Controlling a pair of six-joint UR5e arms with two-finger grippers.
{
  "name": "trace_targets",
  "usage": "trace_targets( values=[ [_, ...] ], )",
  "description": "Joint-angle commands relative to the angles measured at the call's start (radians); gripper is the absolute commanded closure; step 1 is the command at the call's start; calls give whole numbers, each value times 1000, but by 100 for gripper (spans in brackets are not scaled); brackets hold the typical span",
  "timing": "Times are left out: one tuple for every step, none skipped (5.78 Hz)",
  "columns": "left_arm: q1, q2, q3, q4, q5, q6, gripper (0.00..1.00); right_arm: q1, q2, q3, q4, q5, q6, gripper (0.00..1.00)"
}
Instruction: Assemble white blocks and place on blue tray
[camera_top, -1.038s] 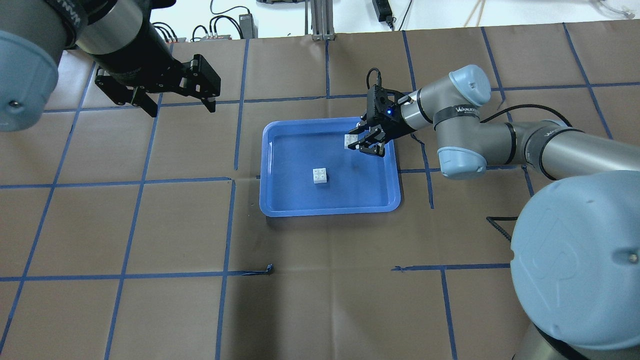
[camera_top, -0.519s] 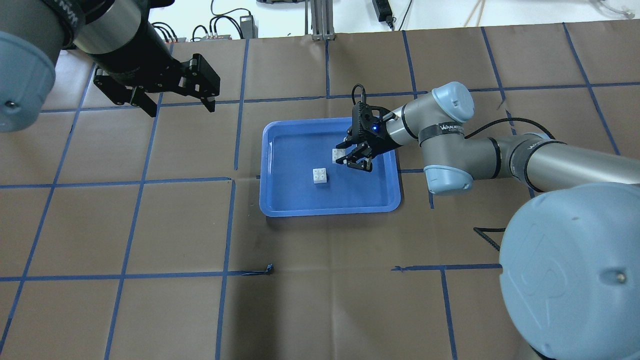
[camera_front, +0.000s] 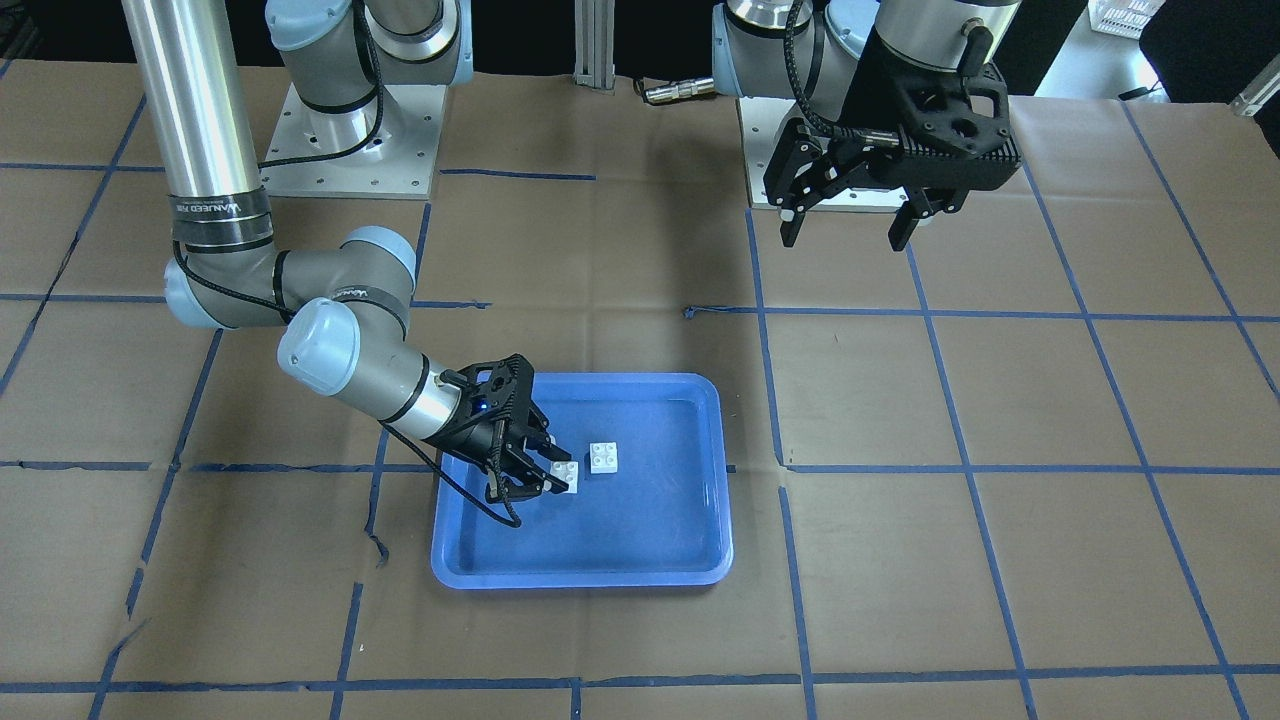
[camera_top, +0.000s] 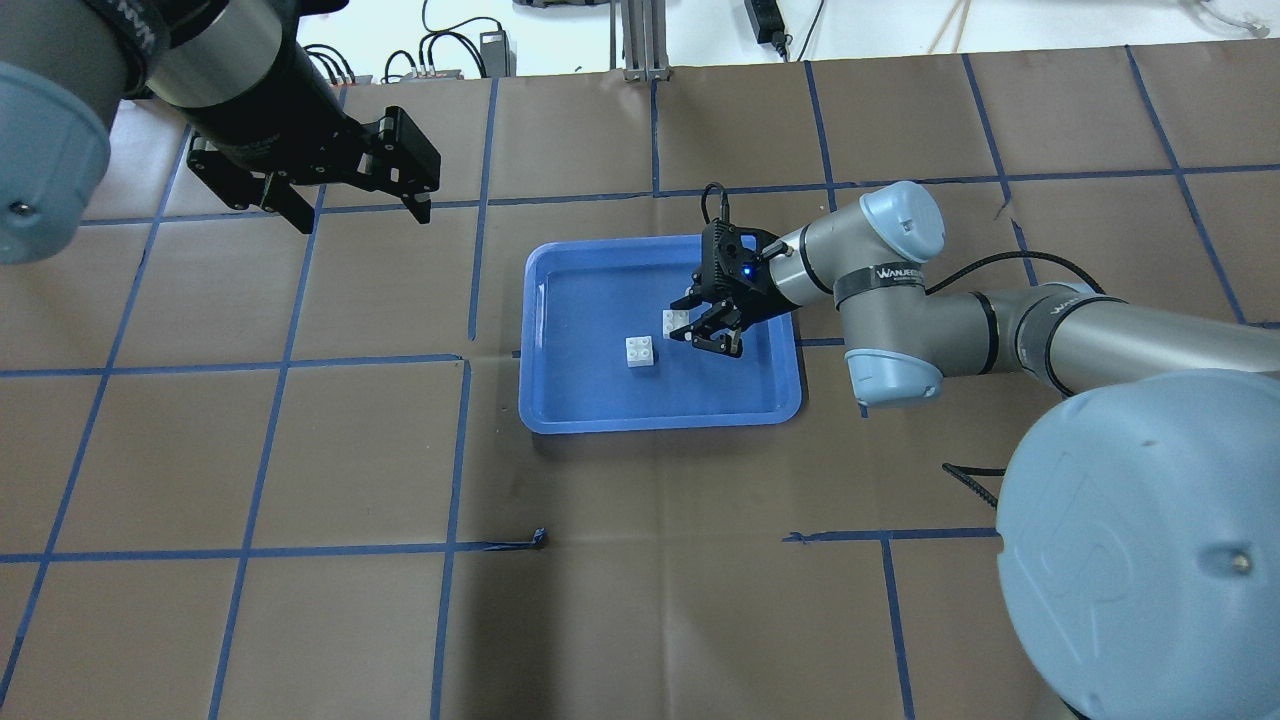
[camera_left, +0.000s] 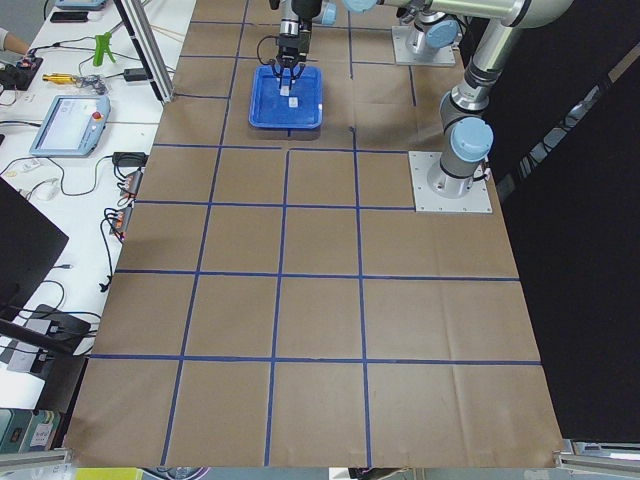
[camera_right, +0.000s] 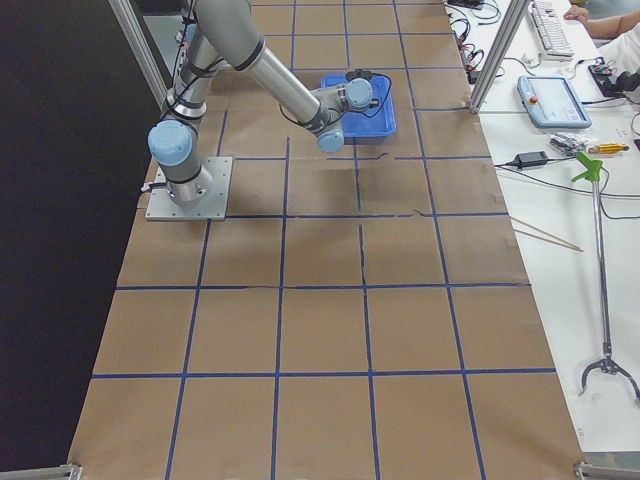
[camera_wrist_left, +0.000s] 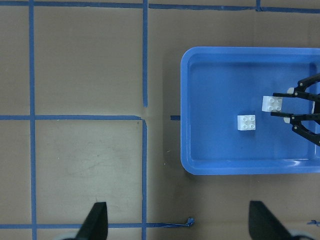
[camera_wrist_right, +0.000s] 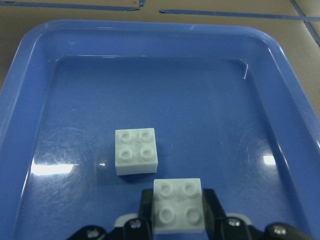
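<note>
One white block (camera_top: 641, 351) (camera_front: 603, 457) (camera_wrist_right: 135, 150) (camera_wrist_left: 246, 122) lies studs up on the floor of the blue tray (camera_top: 560, 400) (camera_front: 700, 560) (camera_wrist_right: 30, 60) (camera_wrist_left: 192, 150). My right gripper (camera_top: 690, 326) (camera_front: 545, 477) (camera_wrist_right: 177, 220) is shut on the second white block (camera_top: 674, 322) (camera_front: 566, 477) (camera_wrist_right: 177, 206) (camera_wrist_left: 272, 103) and holds it over the tray, close beside the lying block and a little above it. My left gripper (camera_top: 358, 212) (camera_front: 845, 235) is open and empty, high above the table far from the tray; its fingertips (camera_wrist_left: 97, 220) show in the left wrist view.
The table is brown paper with a grid of blue tape (camera_top: 470, 355). The tray also shows small in the side views (camera_left: 287, 98) (camera_right: 370, 118). Cables and a power adapter (camera_top: 490, 45) lie past the table's far edge.
My right gripper has carried its white block from the tray's far right corner toward the middle, ending close to the lying block. The left arm has not moved.
</note>
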Motion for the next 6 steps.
trace_targets(
  values=[
    [0,1,2,0,-1,0,1,0,-9,20,-37,3,3,83],
    [-2,-1,2,0,-1,-2,1,2,-9,23,-34,3,3,83],
    [0,2,3,-3,0,-2,1,3,-9,23,-28,3,3,83],
    [0,4,2,-5,0,-2,1,5,-7,24,-23,1,3,83],
    [0,5,3,-6,0,-2,1,6,-7,26,-22,1,18,83],
    [0,8,-3,-6,0,-2,1,9,-2,28,-22,1,20,82]
  ],
)
